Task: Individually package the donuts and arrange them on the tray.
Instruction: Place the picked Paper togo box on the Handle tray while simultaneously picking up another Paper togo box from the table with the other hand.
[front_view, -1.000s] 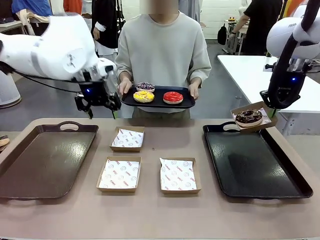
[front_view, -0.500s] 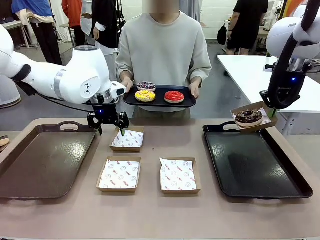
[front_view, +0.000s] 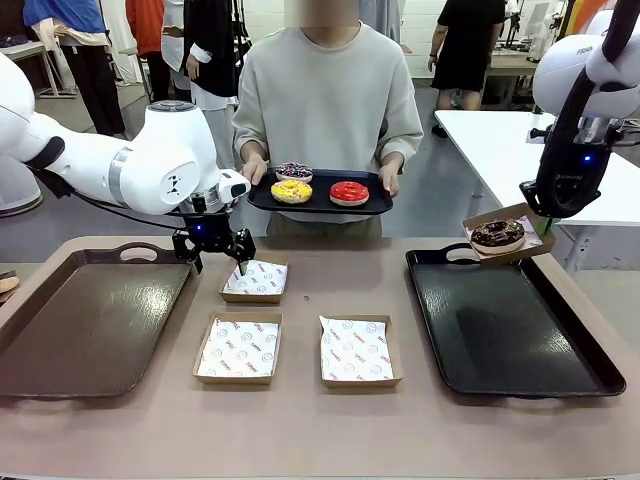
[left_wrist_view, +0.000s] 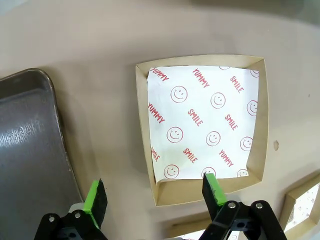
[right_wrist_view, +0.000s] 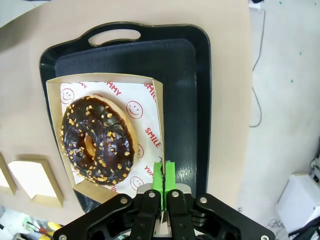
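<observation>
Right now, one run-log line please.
left gripper: open, above rear empty box | right gripper: shut on filled box, chocolate donut inside, over right tray | person: holding serving tray, three donuts

Tan table (front_view: 300, 425): brown tray (front_view: 80, 320) flat at L, black tray (front_view: 510, 335) flat at R. Btwn them, 3 paper-lined card boxes sit apart: back box (front_view: 255, 278), front-L box (front_view: 238, 348), front-R box (front_view: 359, 350).

I saw bright, even overhead light, soft glare across the glossy black plastic tray (front_view: 500, 340), sharp focus throughout, and bowed edges in both wrist views.
</observation>
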